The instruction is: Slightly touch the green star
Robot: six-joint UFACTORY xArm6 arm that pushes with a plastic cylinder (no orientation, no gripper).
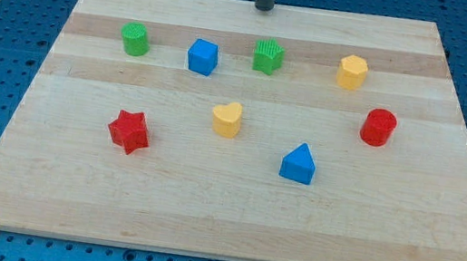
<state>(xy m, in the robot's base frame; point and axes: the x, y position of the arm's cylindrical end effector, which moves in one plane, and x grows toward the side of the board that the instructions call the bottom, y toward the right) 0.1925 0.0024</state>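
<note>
at the view's top, my tip stood clear above the green star; touch not yet made.

Eight small blocks on a wooden board: two green, two blue, two yellow, two red.

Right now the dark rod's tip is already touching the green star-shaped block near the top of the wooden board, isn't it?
Not touching. In the camera view my tip sits at the top edge of the wooden board, with bare wood between it and the green star-shaped block, which lies just below it. The star is indeed near the board's top.
</note>
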